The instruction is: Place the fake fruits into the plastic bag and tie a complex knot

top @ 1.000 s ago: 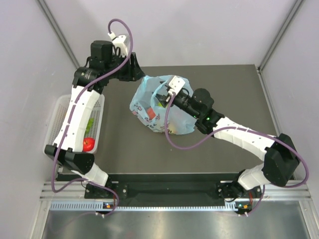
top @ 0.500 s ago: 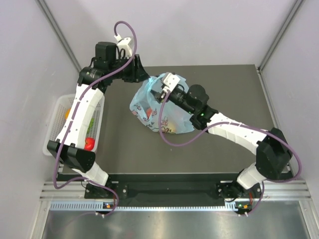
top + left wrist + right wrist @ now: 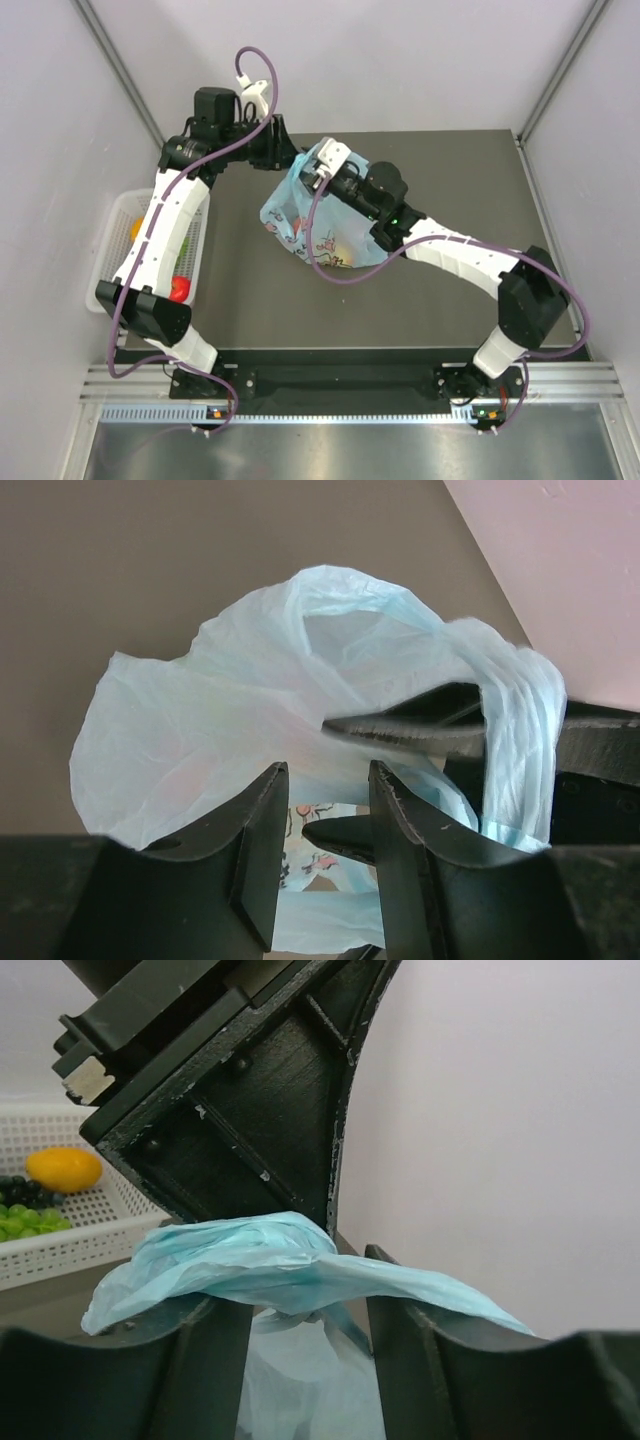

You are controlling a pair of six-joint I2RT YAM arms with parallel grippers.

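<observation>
Mid-frame in the top view, on the counter (image 3: 450, 190), the plastic bag (image 3: 330, 240). At the bag's upper-left rim, left tool (image 3: 287, 162) and right tool (image 3: 308, 180) close together, at about the same height. At the counter's left edge, a basket (image 3: 112, 235); inside, fake fruits: apple (image 3: 178, 289) lowest, mango (image 3: 63, 1168) beside grapes (image 3: 25, 1222).

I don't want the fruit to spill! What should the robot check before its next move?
1. All fruits in bag: not ok; apple and grapes sit in basket.
2. Handle lying across right gripper: ok.
3. Left gripper partly open: ok.
4. Knot tied: not ok.
5. Grippers clear of each other: cannot tell.
</observation>
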